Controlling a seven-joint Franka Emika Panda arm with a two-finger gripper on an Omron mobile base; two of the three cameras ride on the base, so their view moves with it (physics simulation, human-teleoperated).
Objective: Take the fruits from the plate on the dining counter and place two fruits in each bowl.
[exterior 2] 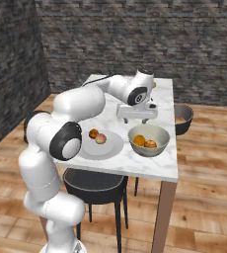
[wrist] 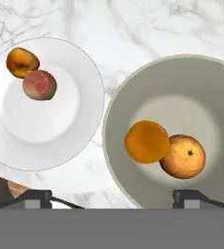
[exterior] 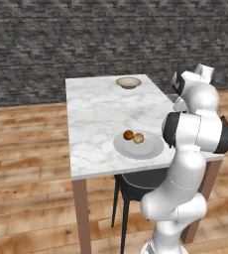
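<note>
From the left base view, two small round fruits (exterior: 134,136) remain on the flat grey-white plate (exterior: 153,149); aim for the far tan bowl (exterior: 129,82). In the right base view, your gripper (exterior 2: 137,116) hovers above the near bowl (exterior 2: 148,140). The hand view shows its fingers spread, empty: shift over the plate, descend squarely on one fruit.

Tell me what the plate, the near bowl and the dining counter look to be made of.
Plate: probably glazed ceramic, smooth pale white with soft shading. Near bowl: likely matte ceramic or stoneware, even beige-grey with a paler rim and no sharp highlights. Dining counter: marble-look top, white with grey veins, on brown wood-like legs. Being rendered, these are looks only.
</note>
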